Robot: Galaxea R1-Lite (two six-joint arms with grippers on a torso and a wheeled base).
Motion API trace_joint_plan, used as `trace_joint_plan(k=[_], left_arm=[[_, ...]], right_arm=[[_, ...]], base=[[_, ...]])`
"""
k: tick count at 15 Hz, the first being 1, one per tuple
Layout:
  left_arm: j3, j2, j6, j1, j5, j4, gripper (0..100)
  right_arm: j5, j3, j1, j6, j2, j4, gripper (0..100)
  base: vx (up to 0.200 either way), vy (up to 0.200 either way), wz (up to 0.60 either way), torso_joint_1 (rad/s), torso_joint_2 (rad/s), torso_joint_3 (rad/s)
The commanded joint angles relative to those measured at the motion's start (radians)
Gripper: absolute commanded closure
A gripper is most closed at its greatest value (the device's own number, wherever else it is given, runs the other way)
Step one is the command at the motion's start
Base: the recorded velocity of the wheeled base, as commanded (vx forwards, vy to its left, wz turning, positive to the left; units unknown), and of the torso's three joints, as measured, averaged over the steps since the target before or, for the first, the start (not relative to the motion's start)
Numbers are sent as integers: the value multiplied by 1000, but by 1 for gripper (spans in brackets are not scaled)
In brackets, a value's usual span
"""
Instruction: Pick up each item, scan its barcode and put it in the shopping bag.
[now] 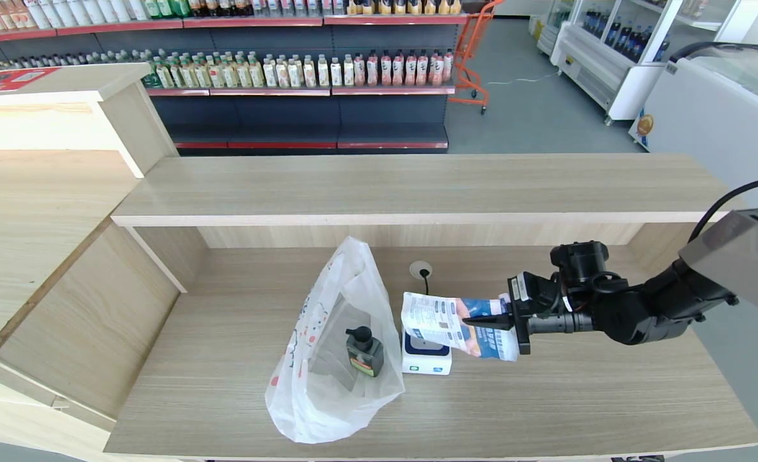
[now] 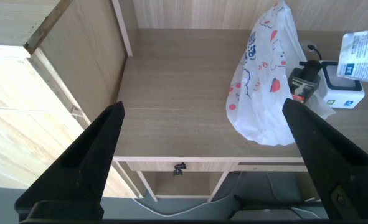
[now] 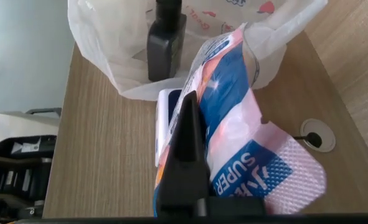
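**Right pincer holds the pack over the scanner**

The right gripper [image 1: 481,323] is pinching a soft pack [image 1: 439,323]. The pack is blue, white and pink. It hangs in the air, above the counter [image 1: 577,398]. One end of the pack sits over the scanner [image 1: 426,360], a small white box with a blue top. That end is just beside the bag [image 1: 327,391]. I cannot tell if the pack touches the bag.

From the right wrist, one dark finger [image 3: 187,143] presses flat on the pack [image 3: 240,118]. The scanner [image 3: 164,118] peeks out under it. The bag [image 3: 109,50] is just past it.

The bag is thin white plastic with little red and blue pictures. It stands on the counter, next to the scanner. A dark pump bottle [image 1: 364,351] is inside the bag, standing up.

Behind the scanner there is a round hole [image 1: 421,269] in the counter with a black cord going in.

The left gripper [image 2: 203,106] is spread wide and holds nothing. It hangs up high, well away from the bag [image 2: 261,81], the bottle [image 2: 303,84] and the pack [image 2: 363,56].
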Motion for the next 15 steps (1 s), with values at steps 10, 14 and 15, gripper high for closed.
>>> trace_joint_plan(k=[10, 14, 15], left_arm=[[0, 0, -1, 0, 0, 0, 0], [0, 0, -1, 0, 0, 0, 0], [0, 0, -1, 0, 0, 0, 0]], right_arm=[[13, 4, -30, -49, 33, 4, 100], [15, 11, -40, -51, 24, 6, 100], [15, 13, -45, -52, 21, 6, 100]], base=[[0, 0, 0, 0, 0, 0], [0, 0, 0, 0, 0, 0], [0, 0, 0, 0, 0, 0]])
